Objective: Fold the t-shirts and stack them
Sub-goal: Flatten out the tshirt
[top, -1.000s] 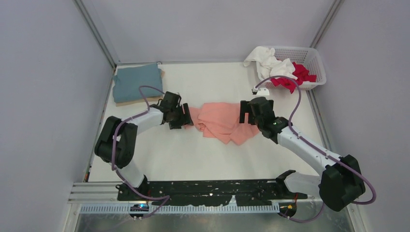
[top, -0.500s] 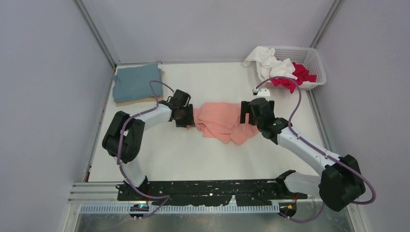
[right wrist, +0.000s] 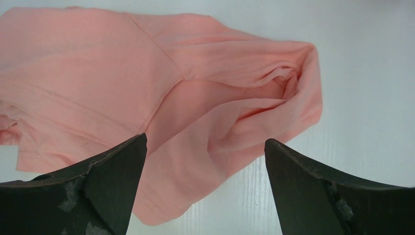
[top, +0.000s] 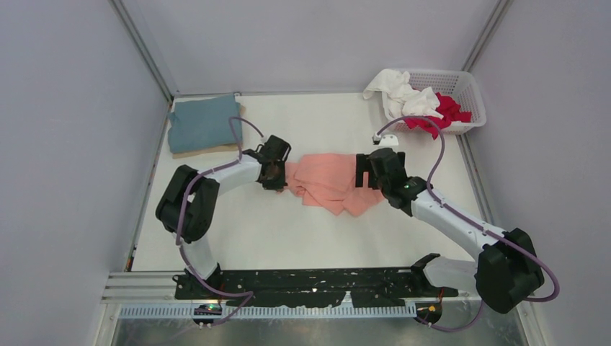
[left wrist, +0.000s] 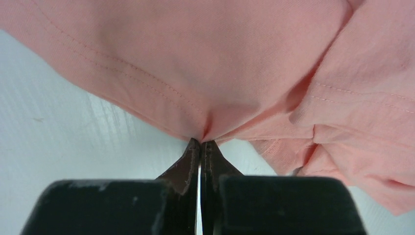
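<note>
- The dusty teal-blue t-shirt [top: 202,124] lies folded at the far left corner of the table [top: 288,231]. A tan t-shirt [top: 205,151] shows along its near edge. I take this to be the stacking place.
- My left gripper [left wrist: 201,144] is closed tight on the left hem of the salmon-pink t-shirt [left wrist: 195,58], and the cloth puckers into the tips. The bite is small and close to the edge. I judge that it could slip under a sharp pull, so any lift should be slow.
- The salmon-pink t-shirt lies crumpled mid-table between the two arms and is bunched toward its near right side. It needs spreading flat before any fold is worth making.
- My right gripper [right wrist: 205,144] stands wide open and holds nothing. It is poised over the shirt's right part, with a rolled fold lying between the fingers. My recommendation is to close on a single outer edge rather than the rolled bundle, then draw the two grips apart evenly.
- The white basket [top: 472,83] at the far right holds a white t-shirt [top: 403,94] and a red t-shirt [top: 439,115], well apart from the work.
</note>
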Tool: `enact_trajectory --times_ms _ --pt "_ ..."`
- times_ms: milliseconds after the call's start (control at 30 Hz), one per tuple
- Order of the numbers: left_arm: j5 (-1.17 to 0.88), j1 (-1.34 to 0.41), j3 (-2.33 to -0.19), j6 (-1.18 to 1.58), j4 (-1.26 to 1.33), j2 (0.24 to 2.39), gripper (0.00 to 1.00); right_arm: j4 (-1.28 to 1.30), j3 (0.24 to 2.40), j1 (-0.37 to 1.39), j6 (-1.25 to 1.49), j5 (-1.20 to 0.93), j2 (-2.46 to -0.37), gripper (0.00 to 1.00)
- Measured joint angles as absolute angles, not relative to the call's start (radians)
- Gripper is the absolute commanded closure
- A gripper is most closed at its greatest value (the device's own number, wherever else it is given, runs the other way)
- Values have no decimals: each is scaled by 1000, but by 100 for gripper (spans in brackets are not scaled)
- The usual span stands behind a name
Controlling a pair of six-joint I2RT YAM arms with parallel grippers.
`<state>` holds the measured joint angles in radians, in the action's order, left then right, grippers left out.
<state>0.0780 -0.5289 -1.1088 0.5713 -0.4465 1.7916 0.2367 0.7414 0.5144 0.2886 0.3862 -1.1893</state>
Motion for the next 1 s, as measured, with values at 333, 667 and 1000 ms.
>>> enact_trajectory --times_ms 333,667,1000 --pt "143 -530 -978 575 -446 1569 100 270 735 826 240 429 -1270 3" --pt "148 -530 -945 578 -412 1495 100 478 889 916 414 561 -1533 1" --pt "150 -530 -944 576 -409 1495 100 624 919 921 550 699 -1576 11"
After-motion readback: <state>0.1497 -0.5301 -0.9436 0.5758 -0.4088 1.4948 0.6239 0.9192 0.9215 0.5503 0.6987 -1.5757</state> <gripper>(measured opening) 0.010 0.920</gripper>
